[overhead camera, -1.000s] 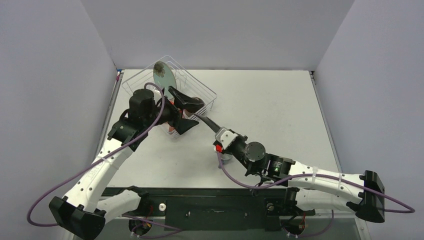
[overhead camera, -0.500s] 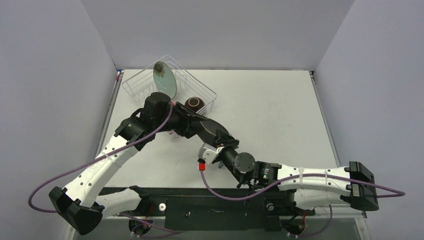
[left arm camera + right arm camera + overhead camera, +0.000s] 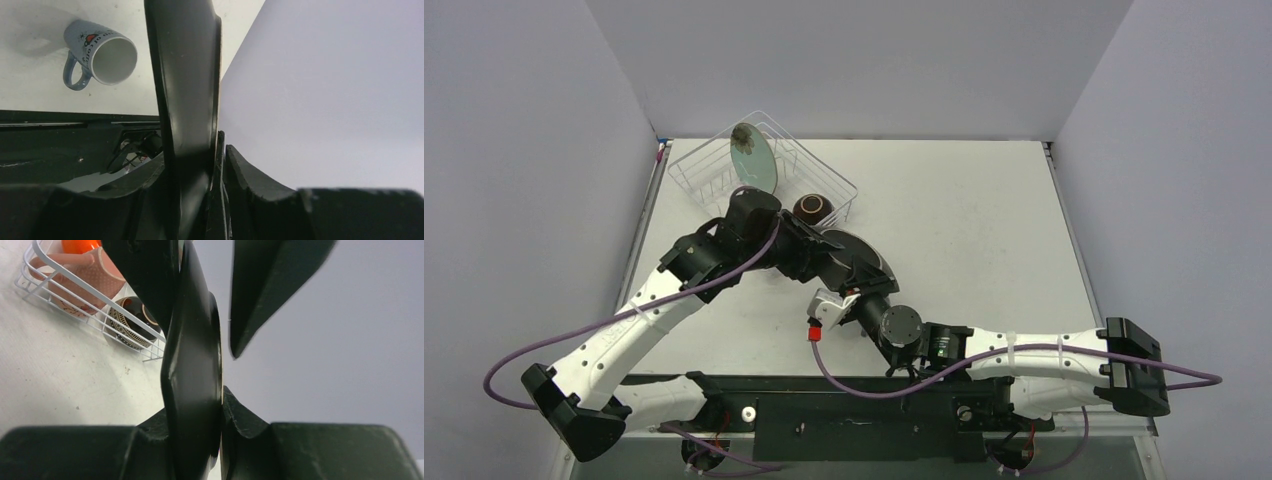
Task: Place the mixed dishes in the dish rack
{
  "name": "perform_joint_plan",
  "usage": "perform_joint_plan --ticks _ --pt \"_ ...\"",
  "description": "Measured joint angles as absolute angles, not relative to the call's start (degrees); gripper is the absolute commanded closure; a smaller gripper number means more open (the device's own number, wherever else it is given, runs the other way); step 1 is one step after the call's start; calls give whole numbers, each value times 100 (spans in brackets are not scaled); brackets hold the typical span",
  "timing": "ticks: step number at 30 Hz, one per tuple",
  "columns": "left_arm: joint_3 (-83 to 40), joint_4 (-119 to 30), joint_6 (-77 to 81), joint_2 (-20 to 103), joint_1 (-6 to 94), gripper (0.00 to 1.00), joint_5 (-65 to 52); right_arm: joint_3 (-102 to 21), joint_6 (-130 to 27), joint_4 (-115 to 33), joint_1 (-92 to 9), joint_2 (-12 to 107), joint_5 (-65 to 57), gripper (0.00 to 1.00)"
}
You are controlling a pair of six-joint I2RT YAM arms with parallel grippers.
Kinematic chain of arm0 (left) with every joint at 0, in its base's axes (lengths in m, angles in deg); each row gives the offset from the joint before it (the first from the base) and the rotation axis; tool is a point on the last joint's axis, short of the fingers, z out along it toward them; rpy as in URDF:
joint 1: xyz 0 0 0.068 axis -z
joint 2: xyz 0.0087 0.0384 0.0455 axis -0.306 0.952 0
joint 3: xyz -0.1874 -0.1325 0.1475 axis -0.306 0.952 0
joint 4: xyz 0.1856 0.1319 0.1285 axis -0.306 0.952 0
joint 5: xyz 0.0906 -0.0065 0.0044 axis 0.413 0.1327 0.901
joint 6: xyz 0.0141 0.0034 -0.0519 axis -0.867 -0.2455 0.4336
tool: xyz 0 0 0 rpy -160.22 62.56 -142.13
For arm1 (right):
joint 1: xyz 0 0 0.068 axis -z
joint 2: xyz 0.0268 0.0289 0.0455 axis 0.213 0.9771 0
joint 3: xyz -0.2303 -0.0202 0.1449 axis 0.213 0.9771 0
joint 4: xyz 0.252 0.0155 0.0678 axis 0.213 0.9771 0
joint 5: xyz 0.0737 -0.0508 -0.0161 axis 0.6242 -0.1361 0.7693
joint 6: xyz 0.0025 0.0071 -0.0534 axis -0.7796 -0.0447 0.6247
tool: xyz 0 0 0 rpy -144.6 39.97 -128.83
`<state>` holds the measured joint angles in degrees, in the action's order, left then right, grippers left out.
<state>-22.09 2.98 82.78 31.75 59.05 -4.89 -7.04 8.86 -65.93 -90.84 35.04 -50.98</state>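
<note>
The right pincer was closed, and the left still closing, on the dark plate, held on edge over the table. The left gripper was closing on the rim on the rack's side and the right gripper pinched the near rim. The rack lay to the far left, just beyond the left gripper, which was the nearer. The plate looked thin, glossy and nearly black, its edge running from one pincer to the other.

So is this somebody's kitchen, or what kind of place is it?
Probably a robot test booth, not a kitchen: plain grey walls box in a white table, a left arm and right arm are bolted at its near edge, and a wire dish rack sits on it.
</note>
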Motion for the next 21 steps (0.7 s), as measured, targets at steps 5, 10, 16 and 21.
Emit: perform_joint_plan --ticks 5,10,16,21 --pt "-2222 108 8055 3162 5986 100 -327 -765 797 -6698 -9102 3508 -5227 100" --pt "-2292 12 7826 3006 6036 100 -141 -876 757 -6916 -9130 3561 -5264 99" --pt "-2624 479 7712 3033 6047 100 42 -892 753 -7329 -9147 3720 -5224 79" --pt "-2766 768 7692 3041 6005 100 167 -892 821 -7467 -9139 3757 -5251 51"
